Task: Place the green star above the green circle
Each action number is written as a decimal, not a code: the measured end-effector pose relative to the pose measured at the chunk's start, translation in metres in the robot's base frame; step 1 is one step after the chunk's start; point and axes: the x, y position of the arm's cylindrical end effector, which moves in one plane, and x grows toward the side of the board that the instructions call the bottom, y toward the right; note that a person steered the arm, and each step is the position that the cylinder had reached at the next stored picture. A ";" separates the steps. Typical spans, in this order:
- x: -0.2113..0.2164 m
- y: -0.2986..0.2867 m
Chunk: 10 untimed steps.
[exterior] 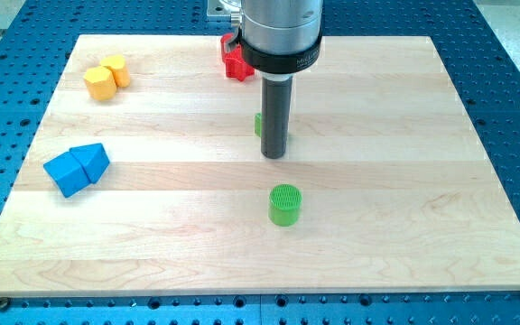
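The green circle [285, 204], a short ribbed cylinder, stands on the wooden board [404, 181] a little below the middle. The green star [258, 124] is almost wholly hidden behind my dark rod; only a thin green sliver shows at the rod's left edge. My tip [274, 155] rests on the board just below and in front of the star, and above the green circle with a gap between them.
Two yellow blocks [106, 78] sit touching at the top left. A blue cube and a blue triangle [78, 168] sit touching at the left. A red block [236, 58] lies at the top, partly hidden by the arm's body.
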 end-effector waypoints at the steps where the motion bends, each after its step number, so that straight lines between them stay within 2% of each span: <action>1: 0.014 -0.031; 3: -0.027 -0.040; 5: -0.038 -0.044; 7: -0.064 -0.007; 8: -0.056 0.011; 9: -0.001 -0.001; 10: 0.011 -0.006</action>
